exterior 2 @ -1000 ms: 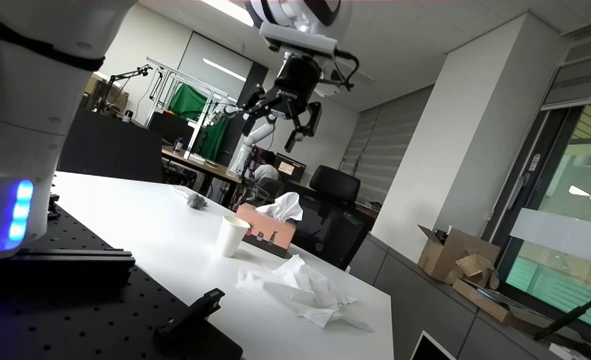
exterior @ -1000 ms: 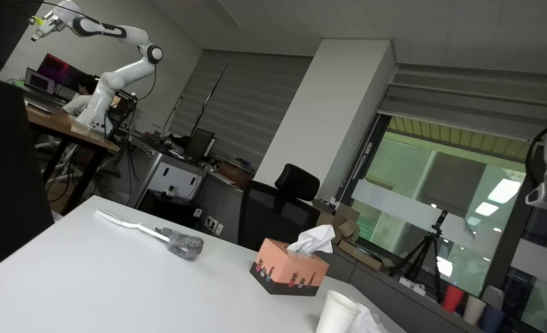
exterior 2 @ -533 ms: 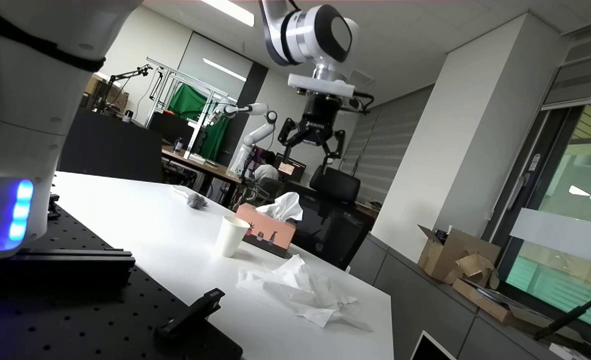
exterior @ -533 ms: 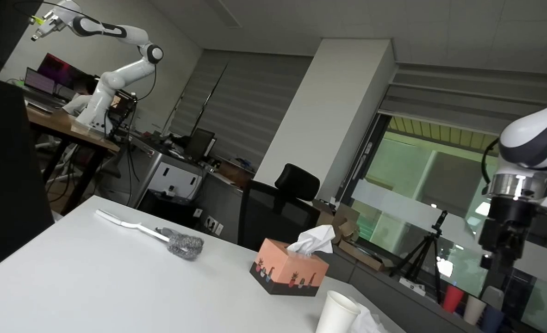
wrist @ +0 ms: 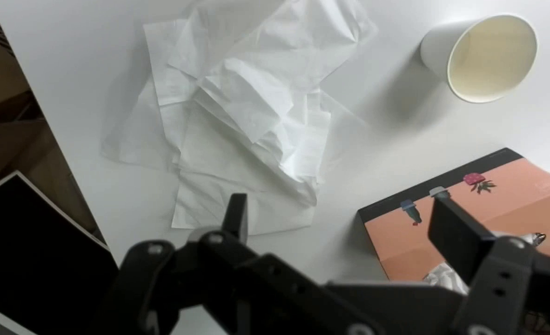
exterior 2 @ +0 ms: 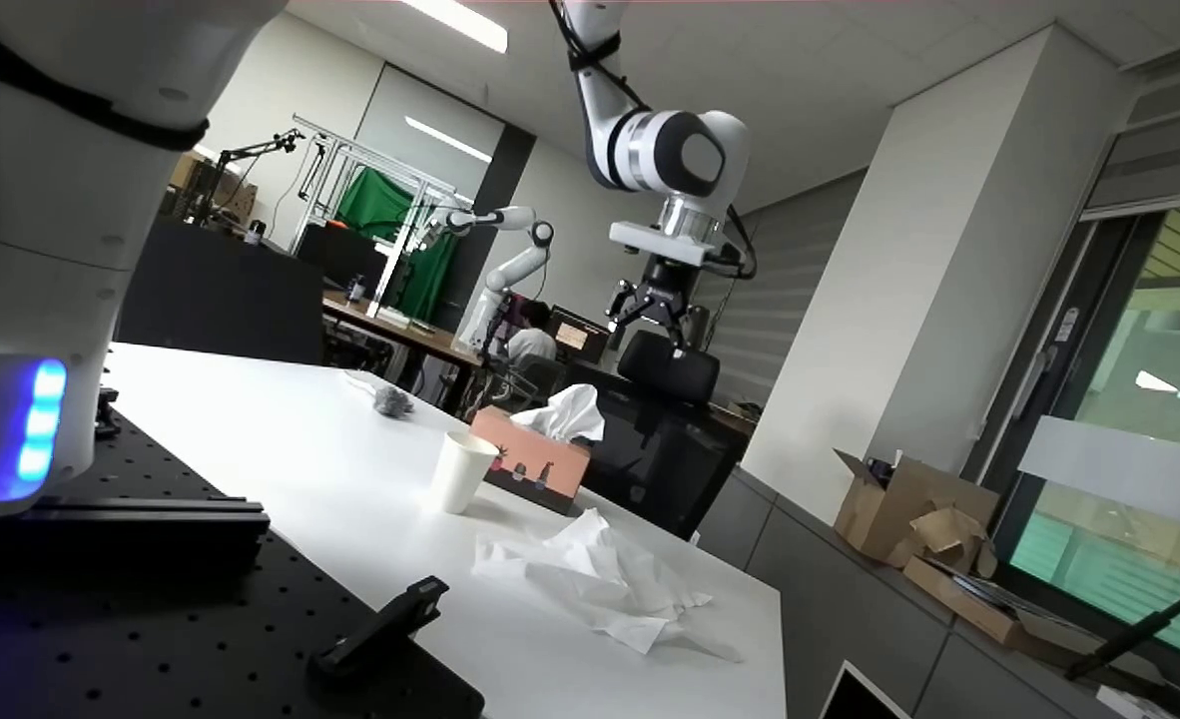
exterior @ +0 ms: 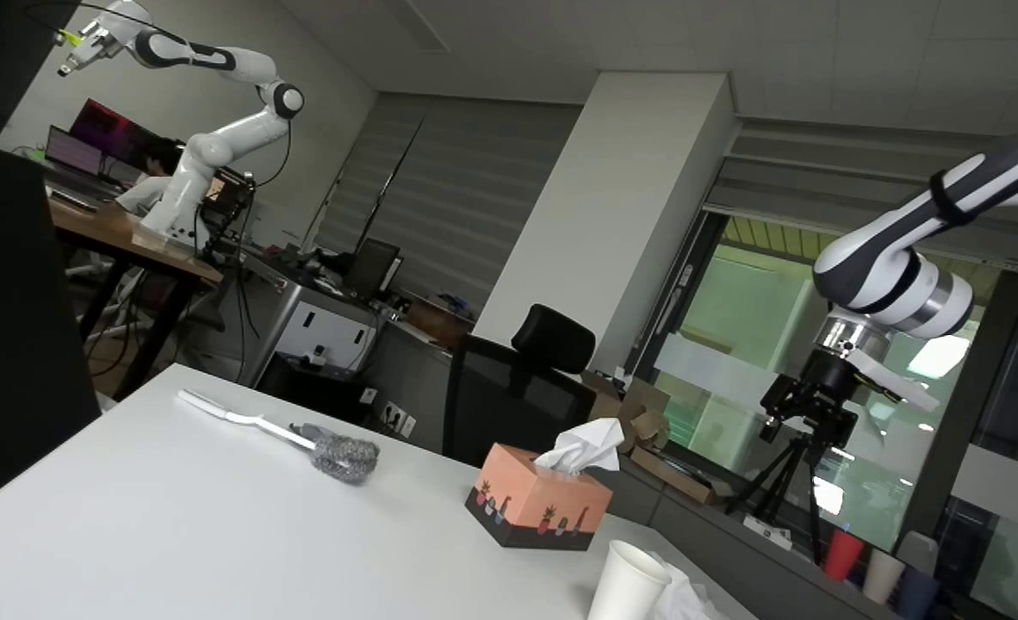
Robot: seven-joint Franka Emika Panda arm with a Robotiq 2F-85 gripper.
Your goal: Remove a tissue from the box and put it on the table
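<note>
The salmon-pink box (exterior: 543, 508) with a dark base stands on the white table (exterior: 216, 534); it also shows in an exterior view (exterior 2: 525, 459) and in the wrist view (wrist: 512, 200). A white tissue (exterior: 585, 446) sticks up from its slot, also seen in an exterior view (exterior 2: 565, 411); in the wrist view it is mostly hidden behind a finger. Several crumpled tissues (exterior 2: 600, 579) lie on the table beside the box, also in the wrist view (wrist: 251, 116). My gripper (wrist: 347, 223) is open and empty, above the table; in an exterior view the gripper (exterior 2: 650, 335) hangs higher than the box.
A white paper cup (exterior 2: 460, 471) stands close to the box. A white-handled brush with a grey head (exterior: 337, 452) lies farther off. A black chair (exterior: 518, 396) stands behind the table edge. A black-screened device (wrist: 33, 260) is beyond the table edge.
My gripper has moved closer to the box, sideways into fuller view in an exterior view. It stays open. The box, tissues and cup have not moved.
</note>
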